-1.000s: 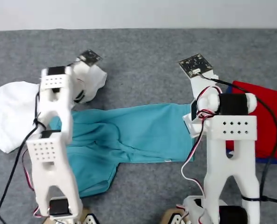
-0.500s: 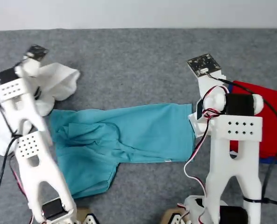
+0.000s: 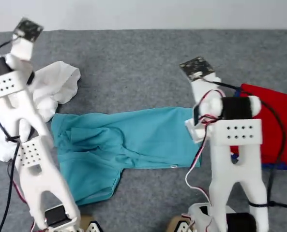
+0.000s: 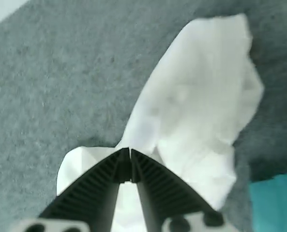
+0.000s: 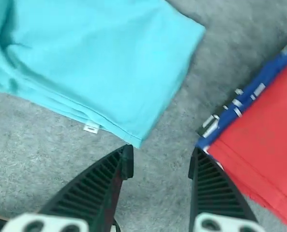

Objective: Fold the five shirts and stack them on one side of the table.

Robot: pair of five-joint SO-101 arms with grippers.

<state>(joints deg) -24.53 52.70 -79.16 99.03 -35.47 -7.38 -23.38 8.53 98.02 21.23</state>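
On the grey tabletop (image 3: 143, 53) we see a teal shirt (image 3: 143, 140) lying in the middle. It is folded into a long strip, and one sleeve sticks out toward the side where the arms stand.

We see a white shirt (image 3: 61, 87) bunched up at the left end, just beside the teal shirt. The left arm (image 3: 22, 121) stands over it. The left jaws are together, and the white cloth rises to a peak right at their tips, so we think they pinch the white shirt.

We see a red shirt (image 3: 274, 121) lying flat at the right end. It lies on a blue shirt (image 3: 279, 166), and a blue edge peeks out from under it.

The right arm (image 3: 235, 140) stands between the teal shirt and the red shirt. The right jaws are apart and hold nothing. They hang over the bare strip of tabletop between those two shirts, close to the teal shirt's corner.
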